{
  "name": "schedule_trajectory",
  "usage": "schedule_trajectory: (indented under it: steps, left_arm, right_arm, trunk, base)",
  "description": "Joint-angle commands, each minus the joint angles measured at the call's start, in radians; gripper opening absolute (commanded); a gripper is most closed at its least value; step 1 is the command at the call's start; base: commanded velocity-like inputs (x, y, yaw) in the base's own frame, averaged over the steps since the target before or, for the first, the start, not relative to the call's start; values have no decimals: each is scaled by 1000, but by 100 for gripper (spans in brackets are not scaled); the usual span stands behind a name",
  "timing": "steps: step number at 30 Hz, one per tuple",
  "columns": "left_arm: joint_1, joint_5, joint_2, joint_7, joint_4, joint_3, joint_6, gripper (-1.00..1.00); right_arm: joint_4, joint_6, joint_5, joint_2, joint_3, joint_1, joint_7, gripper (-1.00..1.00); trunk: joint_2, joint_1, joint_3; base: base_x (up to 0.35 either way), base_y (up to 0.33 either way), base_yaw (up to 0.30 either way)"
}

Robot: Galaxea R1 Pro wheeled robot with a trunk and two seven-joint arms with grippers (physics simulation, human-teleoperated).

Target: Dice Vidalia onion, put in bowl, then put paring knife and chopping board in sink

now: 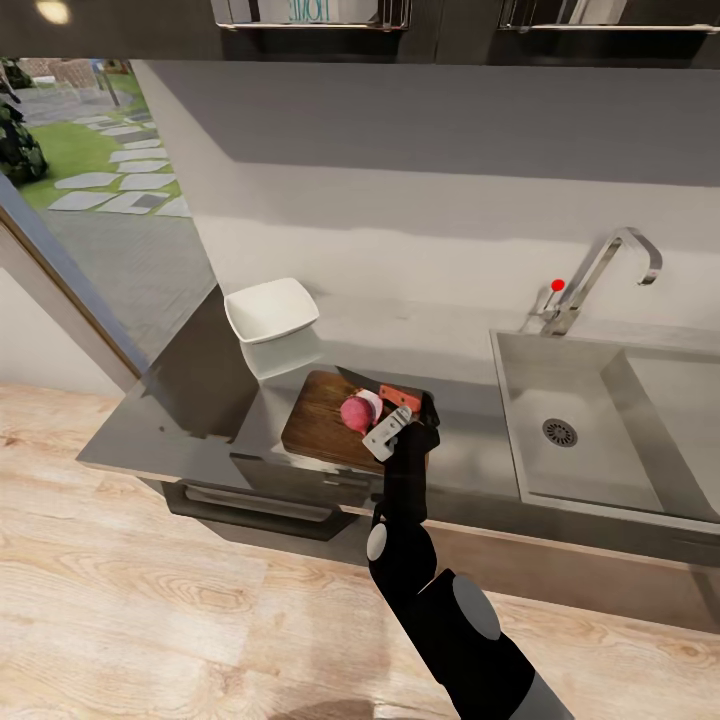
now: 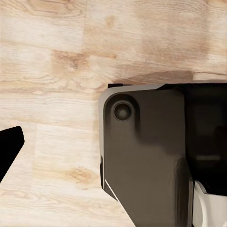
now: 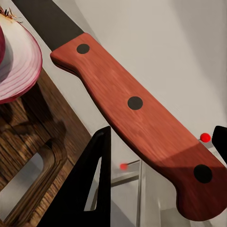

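Gripping paring knife (image 1: 385,391) handle, right claw (image 1: 398,425) closed beside Vidalia onion (image 1: 356,412).

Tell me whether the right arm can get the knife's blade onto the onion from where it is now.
Probably yes. The right gripper holds the paring knife by its red handle right beside the Vidalia onion, which already shows a cut face, on the chopping board. Nothing stands between blade and onion.

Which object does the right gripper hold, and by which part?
The right gripper holds the paring knife by the end of its red handle, blade over the chopping board.
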Motion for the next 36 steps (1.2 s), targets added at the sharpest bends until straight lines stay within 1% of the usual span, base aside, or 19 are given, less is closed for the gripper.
schedule_trajectory:
  steps: [1, 36]
  left_arm:
    - [0, 7, 1, 0, -1, -2, -2, 100]
    - [0, 7, 1, 0, -2, -2, -2, 100]
  right_arm:
    - [0, 6, 2, 0, 2, -1, 0, -100]
    - [0, 6, 0, 0, 2, -1, -1, -100]
  trunk:
    - [-2, 1, -1]
    - [-2, 1, -1]
  base:
    - [0, 0, 0]
    - [0, 0, 0]
